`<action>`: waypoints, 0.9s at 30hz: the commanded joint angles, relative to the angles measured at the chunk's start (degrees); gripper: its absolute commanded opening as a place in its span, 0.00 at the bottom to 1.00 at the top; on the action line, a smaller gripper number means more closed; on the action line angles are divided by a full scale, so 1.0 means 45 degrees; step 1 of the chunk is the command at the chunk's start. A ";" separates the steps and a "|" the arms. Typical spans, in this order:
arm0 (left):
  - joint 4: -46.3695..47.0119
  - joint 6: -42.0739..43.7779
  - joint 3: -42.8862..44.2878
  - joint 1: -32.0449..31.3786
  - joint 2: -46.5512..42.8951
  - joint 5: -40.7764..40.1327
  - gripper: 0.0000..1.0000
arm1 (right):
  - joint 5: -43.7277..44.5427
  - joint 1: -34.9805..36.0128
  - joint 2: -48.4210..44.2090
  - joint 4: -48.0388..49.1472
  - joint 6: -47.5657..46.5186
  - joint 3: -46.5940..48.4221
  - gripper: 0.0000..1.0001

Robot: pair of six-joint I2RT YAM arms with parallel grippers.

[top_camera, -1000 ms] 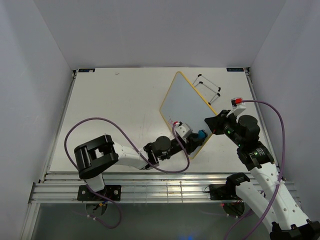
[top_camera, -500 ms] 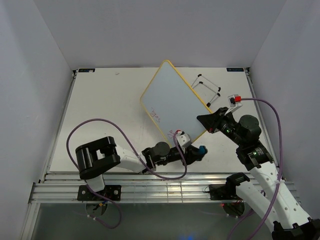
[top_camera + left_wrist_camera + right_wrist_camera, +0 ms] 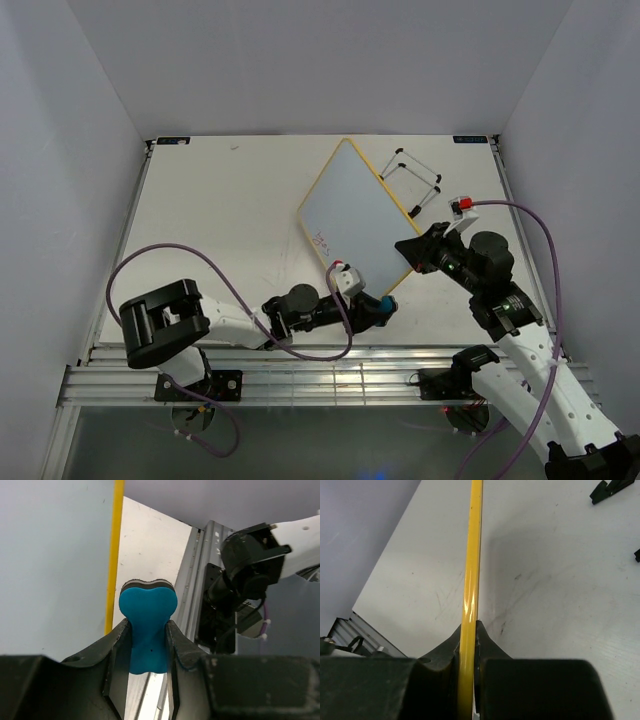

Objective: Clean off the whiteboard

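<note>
Whiteboard (image 3: 352, 212) mostly clean, held tilted over the counter (image 3: 220, 220)
Red marks (image 3: 322, 242) show near its lower-left edge, so the wiping looks unfinished. The right hand (image 3: 471, 630) is clamped on the board's yellow frame edge, and the board stretches away ahead of it. The left hand (image 3: 147, 630), closed tight on the blue eraser (image 3: 148, 605), sits just beside the board's near corner.

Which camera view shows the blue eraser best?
Left wrist view: the eraser sits central and large in the left gripper. Top external shows only a small blue tip; right wrist shows none of it.
</note>
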 commanded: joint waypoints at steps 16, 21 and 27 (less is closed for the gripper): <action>-0.3551 -0.1938 -0.1730 0.2387 -0.4006 -0.3444 0.00 | -0.1343 0.0093 -0.0829 0.1321 -0.0976 -0.0175 0.08; -0.2164 -0.2816 -0.1011 0.6156 -0.1839 -0.1784 0.00 | -0.2495 0.0093 -0.1063 0.1438 -0.0351 -0.0194 0.08; -0.1500 -0.4106 0.0786 0.8504 0.1638 -0.0005 0.00 | -0.3260 0.0093 -0.1376 0.1595 0.0314 -0.0116 0.08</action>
